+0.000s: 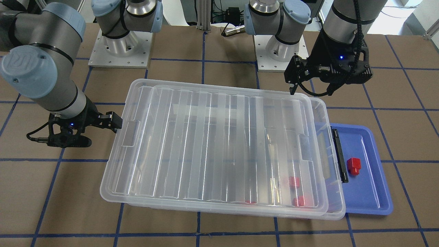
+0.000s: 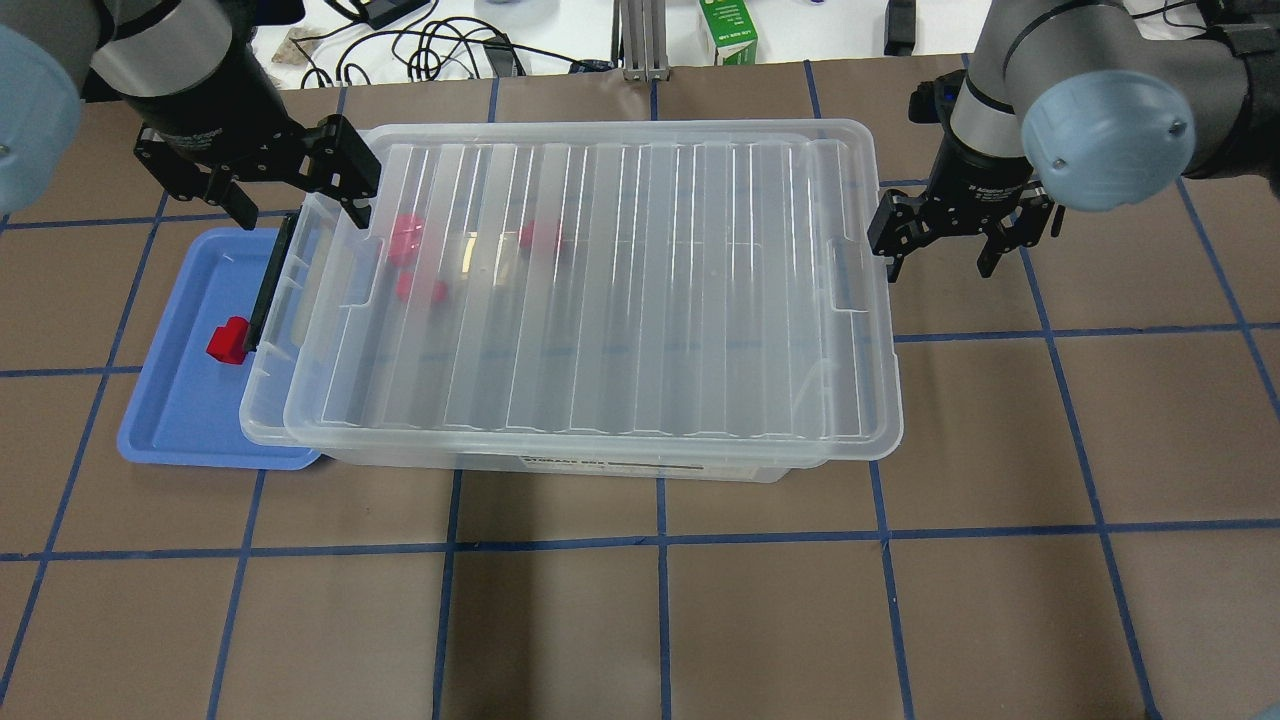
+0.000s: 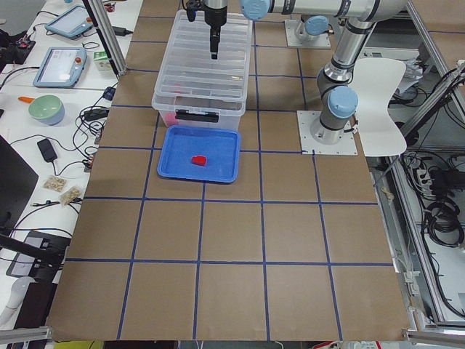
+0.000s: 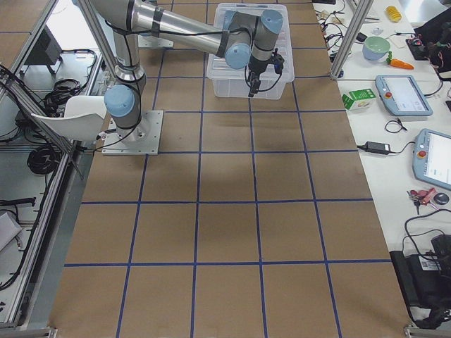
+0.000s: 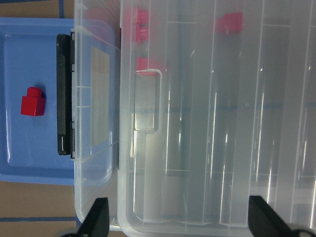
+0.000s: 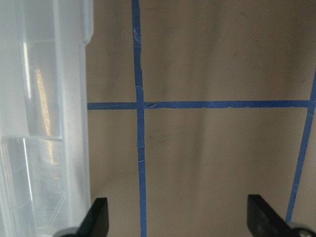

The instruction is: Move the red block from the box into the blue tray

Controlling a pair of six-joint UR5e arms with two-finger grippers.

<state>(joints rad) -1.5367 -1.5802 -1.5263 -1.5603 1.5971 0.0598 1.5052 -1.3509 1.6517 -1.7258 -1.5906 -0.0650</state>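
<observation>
One red block [image 2: 228, 340] in tray [image 2: 170, 400], three in box [image 2: 600, 300]; left claw [image 2: 297, 207], right claw [image 2: 938, 268] apart.

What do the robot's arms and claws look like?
The left arm and right arm are grey tubes with pale blue round caps at the joints, on silver bases. The left gripper and right gripper are black, each with two fingers, a tiny blue light and a black cable.
</observation>
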